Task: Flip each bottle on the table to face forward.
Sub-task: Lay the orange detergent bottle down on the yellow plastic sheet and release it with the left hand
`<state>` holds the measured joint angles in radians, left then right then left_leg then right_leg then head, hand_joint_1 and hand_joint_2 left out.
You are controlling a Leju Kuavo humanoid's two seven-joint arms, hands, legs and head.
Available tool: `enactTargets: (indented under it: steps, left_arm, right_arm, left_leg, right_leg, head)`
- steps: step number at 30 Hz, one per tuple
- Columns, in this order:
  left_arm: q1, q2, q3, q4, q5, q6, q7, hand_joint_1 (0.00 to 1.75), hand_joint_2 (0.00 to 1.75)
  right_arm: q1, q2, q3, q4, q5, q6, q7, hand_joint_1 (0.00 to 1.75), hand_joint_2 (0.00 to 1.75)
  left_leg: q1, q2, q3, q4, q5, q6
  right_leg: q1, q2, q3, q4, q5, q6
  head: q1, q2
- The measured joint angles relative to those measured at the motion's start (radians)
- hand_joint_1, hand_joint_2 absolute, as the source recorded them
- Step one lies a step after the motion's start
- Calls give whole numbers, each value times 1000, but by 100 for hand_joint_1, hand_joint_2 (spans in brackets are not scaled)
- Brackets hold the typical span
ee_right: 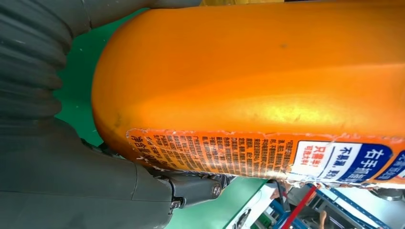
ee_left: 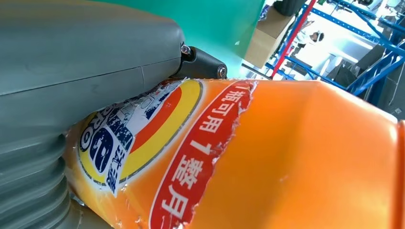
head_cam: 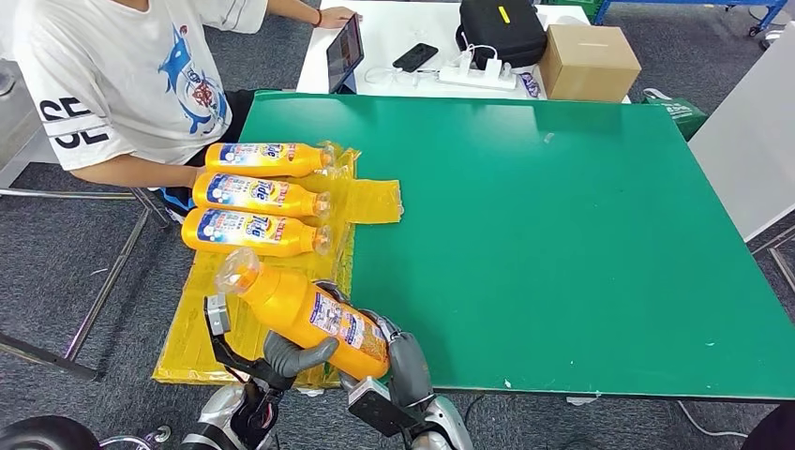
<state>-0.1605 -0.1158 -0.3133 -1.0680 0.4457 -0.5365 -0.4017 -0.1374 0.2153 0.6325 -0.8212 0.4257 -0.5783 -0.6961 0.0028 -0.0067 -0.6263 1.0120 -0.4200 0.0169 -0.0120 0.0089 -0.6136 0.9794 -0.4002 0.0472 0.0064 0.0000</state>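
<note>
Grey carpet surrounds a green table (head_cam: 581,234), with a yellow sheet (head_cam: 202,333) draped over its left edge. On that sheet, toward the far left corner, three orange bottles (head_cam: 258,195) lie side by side, front labels up, caps pointing toward the table's middle. A person in a white shirt (head_cam: 122,75) sits just beyond them. At the near left corner, the left hand (head_cam: 281,361) cups the held bottle (head_cam: 305,314) from beneath, thumb wrapped across its body. This orange bottle is tilted, clear cap aimed at the left edge, its small-print back label up and torn at the edges. The right hand (head_cam: 403,361) grips the bottle's base end.
</note>
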Motion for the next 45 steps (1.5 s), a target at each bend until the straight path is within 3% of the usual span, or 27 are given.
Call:
enactTargets:
  steps: [2, 5, 6, 7, 9, 16, 20, 25, 30, 36, 45]
  left_arm:
    - [0, 0, 0, 0, 3, 0, 2, 175, 175]
    - [0, 0, 0, 0, 4, 0, 3, 175, 175]
    - [0, 0, 0, 0, 4, 1, 4, 175, 175]
    - [0, 0, 0, 0, 4, 2, 5, 175, 175]
    - [-1, 0, 0, 0, 1, 14, 8, 175, 175]
    - [0, 0, 3, -17, -25, 77, 8, 175, 175]
    - [2, 0, 16, -50, -141, 211, -33, 175, 175]
    - [3, 0, 95, -161, -342, 442, -68, 175, 175]
    - [1, 0, 179, -276, -410, 523, -72, 175, 175]
    - [3, 0, 227, -371, -496, 636, -107, 175, 175]
    - [18, 30, 270, -459, -773, 751, -90, 175, 175]
  right_arm:
    - [-2, 2, 0, 4, 3, -2, 0, 171, 175]
    - [-4, 3, 0, 8, 4, -4, 0, 46, 175]
    - [-4, 3, 0, 9, 5, -4, 0, 6, 131]
    - [-3, 4, 0, 12, 6, -5, 0, 0, 87]
    - [-3, 6, 0, 19, 8, -3, 0, 0, 0]
    - [-2, 9, -9, 25, 14, 27, 0, 0, 0]
    - [10, 9, -32, -7, 1, 91, 0, 0, 0]
    - [61, -4, -106, -191, -51, 232, 18, 0, 0]
    - [105, -15, -190, -397, -104, 296, 25, 0, 0]
    - [143, -16, -255, -534, -172, 295, 4, 0, 0]
    - [188, -13, -357, -741, -254, 194, -3, 0, 0]
  left_leg:
    - [0, 0, 0, 0, 0, 0]
    - [0, 0, 0, 0, 0, 0]
    - [0, 0, 0, 0, 0, 0]
    - [0, 0, 0, 0, 0, 0]
    - [0, 0, 0, 0, 0, 0]
    - [0, 0, 0, 0, 0, 0]
    - [0, 0, 0, 0, 0, 0]
    - [0, 0, 0, 0, 0, 0]
    - [0, 0, 0, 0, 0, 0]
    - [0, 0, 0, 0, 0, 0]
    - [0, 0, 0, 0, 0, 0]
  right_leg:
    - [0, 0, 0, 0, 0, 0]
    - [0, 0, 0, 0, 0, 0]
    - [0, 0, 0, 0, 0, 0]
    - [0, 0, 0, 0, 0, 0]
    - [0, 0, 0, 0, 0, 0]
    - [0, 0, 0, 0, 0, 0]
    - [0, 0, 0, 0, 0, 0]
    - [0, 0, 0, 0, 0, 0]
    - [0, 0, 0, 0, 0, 0]
    - [0, 0, 0, 0, 0, 0]
    - [0, 0, 0, 0, 0, 0]
  head:
    - [0, 0]
    - [0, 0]
    - [0, 0]
    - [0, 0]
    - [0, 0]
    - [0, 0]
    - [0, 0]
    - [0, 0]
    - [0, 0]
    - [0, 0]
    - [0, 0]
